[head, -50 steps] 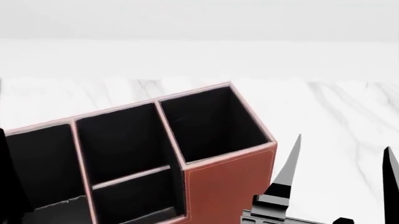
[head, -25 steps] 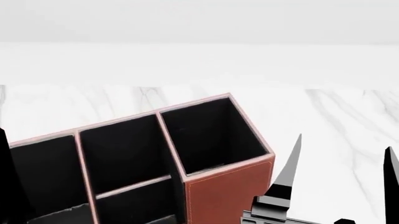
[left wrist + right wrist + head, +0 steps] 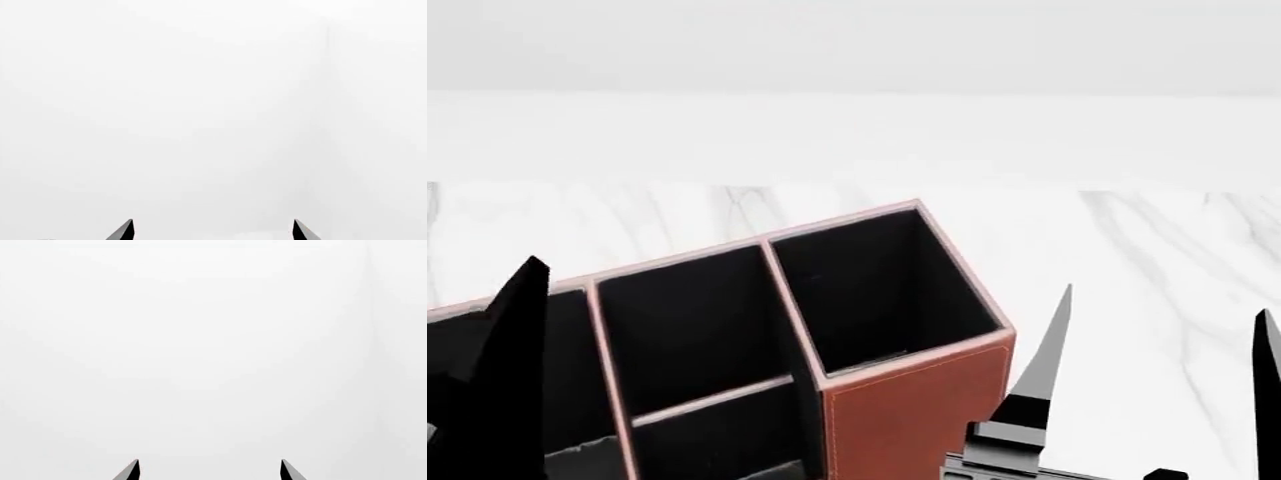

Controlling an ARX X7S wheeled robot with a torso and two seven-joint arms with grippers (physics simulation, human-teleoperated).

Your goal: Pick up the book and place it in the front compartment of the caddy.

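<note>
Reddish-brown caddy, book not in view: nothing yet placed

Item one, the caddy point(image 3: 914, 400): leather-look box, pale stitched rims, black lining, several rectangular sections. It stands on the white marble table point(image 3: 1148, 250), skewed to my head view and cut off at that view's lower edge. Every section I can see holds nothing.

Item two, the book: absent from all three views. I cannot say where it lies. A dark shape at the head view's lower left is, I judge, part of my left arm rather than the book.

Item three, my right gripper point(image 3: 1165, 340): two black fingertips spread wide apart, nothing between them, just beside the caddy's near corner. The wrist view shows the same gap against blank white.

Item four, my left gripper point(image 3: 212, 230): tips likewise well apart in its wrist view, holding nothing, facing blank white.

Progress, as I judge it: no step done. Finding the book, grasping it and lowering it into the front compartment all remain.

Writing, brands, labels: none legible anywhere.
</note>
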